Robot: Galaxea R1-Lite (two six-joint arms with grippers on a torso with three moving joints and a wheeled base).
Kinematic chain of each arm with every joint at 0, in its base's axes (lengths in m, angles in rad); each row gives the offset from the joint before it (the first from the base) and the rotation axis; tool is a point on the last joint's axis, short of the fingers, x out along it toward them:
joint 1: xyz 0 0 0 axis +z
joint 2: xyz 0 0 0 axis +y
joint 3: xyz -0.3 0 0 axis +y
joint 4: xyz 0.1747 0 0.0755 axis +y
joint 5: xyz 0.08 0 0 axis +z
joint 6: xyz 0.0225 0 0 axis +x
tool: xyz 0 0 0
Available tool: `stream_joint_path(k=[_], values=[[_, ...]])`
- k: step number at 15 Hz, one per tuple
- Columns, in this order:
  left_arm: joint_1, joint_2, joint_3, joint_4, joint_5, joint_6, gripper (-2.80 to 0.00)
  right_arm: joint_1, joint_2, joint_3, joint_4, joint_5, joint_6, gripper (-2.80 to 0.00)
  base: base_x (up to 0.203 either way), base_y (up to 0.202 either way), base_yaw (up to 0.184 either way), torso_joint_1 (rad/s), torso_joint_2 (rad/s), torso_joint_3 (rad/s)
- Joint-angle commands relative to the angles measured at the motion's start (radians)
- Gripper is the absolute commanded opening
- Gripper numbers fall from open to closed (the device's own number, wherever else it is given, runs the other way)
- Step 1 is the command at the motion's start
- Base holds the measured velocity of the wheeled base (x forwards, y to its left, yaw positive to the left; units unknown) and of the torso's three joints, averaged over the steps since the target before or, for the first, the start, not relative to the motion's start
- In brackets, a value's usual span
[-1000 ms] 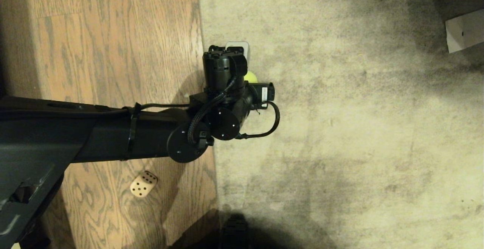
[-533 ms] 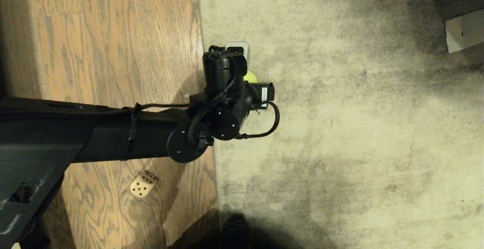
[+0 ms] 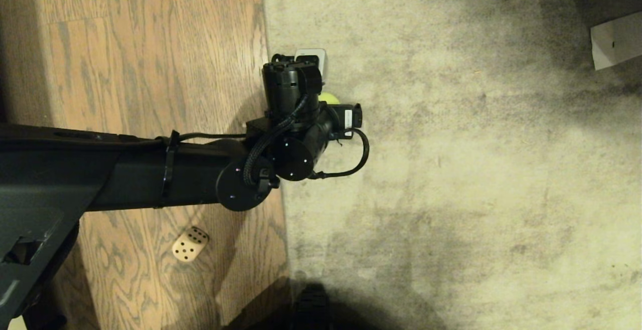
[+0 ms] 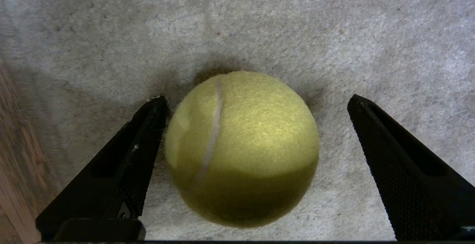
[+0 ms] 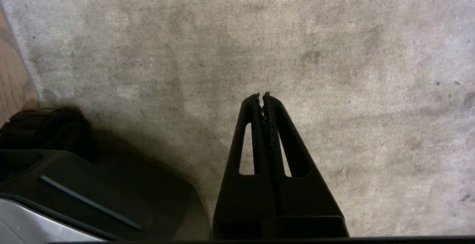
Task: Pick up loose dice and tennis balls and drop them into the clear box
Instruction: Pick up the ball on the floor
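Observation:
A fuzzy yellow-green tennis ball lies on the pale carpet, just past the wood floor's edge. My left gripper is open and straddles it. One finger is right against the ball's side and the other stands well apart. In the head view my left arm covers most of the tennis ball. A pale tan dice rests on the wood floor nearer to me. My right gripper hangs shut and empty over the carpet. The clear box is out of view.
The wood floor meets the carpet along a line under my left wrist. A small pale rectangular piece is part of the wrist. A white object sits at the far right. My dark base is beside the right gripper.
My left arm has shifted slightly away and to the left in the head view. The dice has not moved.

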Motion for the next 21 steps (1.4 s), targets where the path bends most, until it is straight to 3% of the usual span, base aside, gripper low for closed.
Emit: stream_joint_path(k=[1,2,3,8,16,21], values=[[-0.001,-0.01,0.002,0.001,0.009,0.001,0.0,0.0,0.0,0.001,0.0,0.001,0.0,-2.8,0.0,0.0,0.0,0.0,0.0,0.0],[-0.001,-0.01,0.005,0.001,0.009,0.014,0.0,0.0,0.0,0.001,0.0,0.0,0.0,-2.8,0.0,0.0,0.0,0.0,0.0,0.0],[0.001,-0.011,0.007,0.001,0.009,0.018,-2.8,0.0,0.0,0.001,0.0,0.001,0.0,-2.8,0.0,0.0,0.0,0.0,0.0,0.0],[0.001,-0.029,0.036,0.001,0.046,0.02,-2.8,0.0,0.0,0.002,0.0,0.001,0.0,-2.8,0.0,0.0,0.0,0.0,0.0,0.0],[-0.001,-0.165,0.04,0.013,0.037,0.069,-2.8,0.0,0.0,0.002,0.0,0.0,0.0,-2.8,0.0,0.0,0.0,0.0,0.0,0.0],[-0.004,-0.214,0.104,0.075,0.036,0.072,-2.8,0.0,0.0,0.0,0.0,0.0,0.0,-2.8,0.0,0.0,0.0,0.0,0.0,0.0]])
